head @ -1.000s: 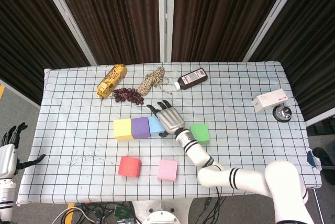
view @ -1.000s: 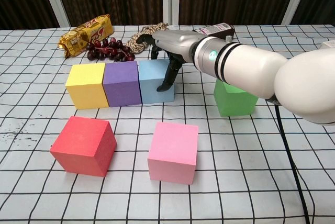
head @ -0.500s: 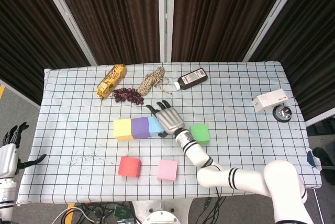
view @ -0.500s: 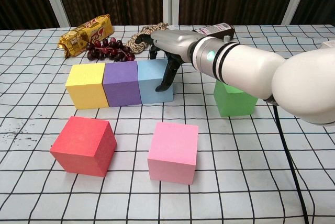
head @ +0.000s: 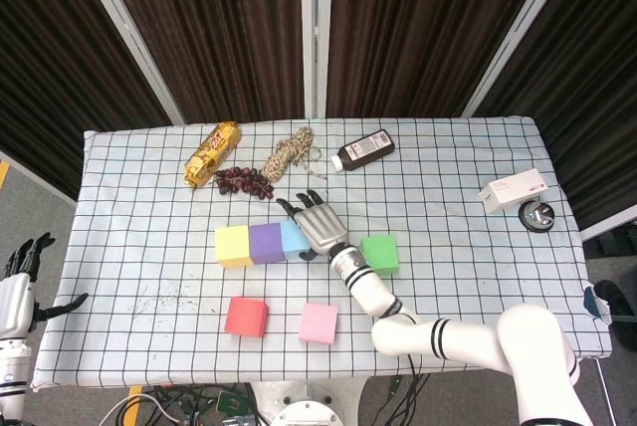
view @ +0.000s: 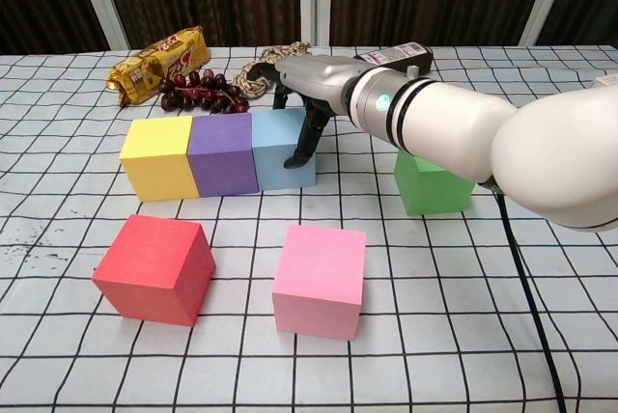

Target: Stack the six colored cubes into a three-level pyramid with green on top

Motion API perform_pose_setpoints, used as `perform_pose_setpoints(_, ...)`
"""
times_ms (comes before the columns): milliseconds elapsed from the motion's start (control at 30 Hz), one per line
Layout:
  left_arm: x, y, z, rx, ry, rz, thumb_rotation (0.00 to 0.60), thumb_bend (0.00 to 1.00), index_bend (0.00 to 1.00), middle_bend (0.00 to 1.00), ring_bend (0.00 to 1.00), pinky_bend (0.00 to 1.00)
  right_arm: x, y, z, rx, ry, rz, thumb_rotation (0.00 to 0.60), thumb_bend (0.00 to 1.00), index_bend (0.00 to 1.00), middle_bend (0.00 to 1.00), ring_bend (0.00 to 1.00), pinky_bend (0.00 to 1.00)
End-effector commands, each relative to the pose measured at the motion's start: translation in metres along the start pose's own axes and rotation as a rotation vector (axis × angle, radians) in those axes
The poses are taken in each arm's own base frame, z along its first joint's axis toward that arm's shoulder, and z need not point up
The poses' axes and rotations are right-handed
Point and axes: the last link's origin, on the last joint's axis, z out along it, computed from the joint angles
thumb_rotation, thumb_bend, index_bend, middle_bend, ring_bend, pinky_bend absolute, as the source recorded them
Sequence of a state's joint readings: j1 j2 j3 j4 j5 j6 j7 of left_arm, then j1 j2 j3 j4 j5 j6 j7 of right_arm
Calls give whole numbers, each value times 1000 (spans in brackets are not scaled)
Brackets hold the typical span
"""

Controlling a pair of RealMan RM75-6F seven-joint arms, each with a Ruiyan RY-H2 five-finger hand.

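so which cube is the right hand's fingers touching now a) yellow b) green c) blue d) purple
c: the right hand has its fingers against the right side of the blue cube, which ends the yellow-purple-blue row; the green cube sits apart on the other side of the arm.

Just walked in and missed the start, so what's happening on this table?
The right robot hand presses against the blue cube, which sits in a row with the purple cube and yellow cube. The red cube, pink cube and green cube lie apart, unstacked. The left robot hand waits off the table.
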State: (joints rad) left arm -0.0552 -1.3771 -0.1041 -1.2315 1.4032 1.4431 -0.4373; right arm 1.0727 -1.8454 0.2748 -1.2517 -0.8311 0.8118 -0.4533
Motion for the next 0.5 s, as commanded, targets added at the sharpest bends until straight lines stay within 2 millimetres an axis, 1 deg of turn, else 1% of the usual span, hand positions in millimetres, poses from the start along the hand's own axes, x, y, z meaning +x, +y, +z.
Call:
perform_pose_setpoints(33, 0, 0, 0, 0, 0, 0, 600, 0, 28, 137, 0, 21, 0, 1, 0, -1, 0, 0, 600, 122, 0, 449, 63, 0)
perform_pose_setpoints(500, -2, 0, -1, -3, -12, 0, 600, 0, 28, 137, 0, 20, -1, -1, -1, 2, -4, 4, 600, 122, 0, 451, 63, 0)
